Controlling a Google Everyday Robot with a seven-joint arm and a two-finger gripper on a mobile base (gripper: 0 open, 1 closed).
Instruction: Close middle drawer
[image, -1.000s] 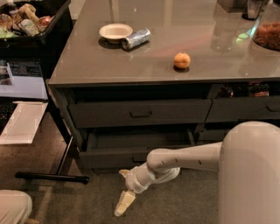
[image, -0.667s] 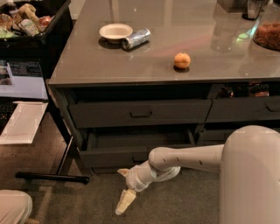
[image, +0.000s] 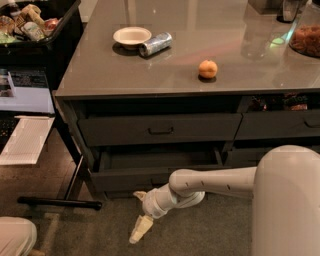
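The middle drawer (image: 125, 178) is the wide dark grey one under the top drawer. It stands pulled out a little, and a strip of its shallow interior (image: 160, 159) shows. Its handle is hidden behind my arm. My gripper (image: 139, 212) is low in front of the drawer front, near the carpet, just below its lower edge. One cream finger (image: 141, 228) points down and left, and the other (image: 138, 194) lies close to the drawer front. The fingers are spread apart and hold nothing.
The top drawer (image: 160, 130) above is shut. On the counter are a white bowl (image: 131, 36), a tipped can (image: 155, 44) and an orange (image: 208, 69). A black desk leg (image: 60, 203) lies on the floor at left. My white upper arm fills the lower right.
The arm and gripper have shifted only slightly. The drawer is open by the same amount.
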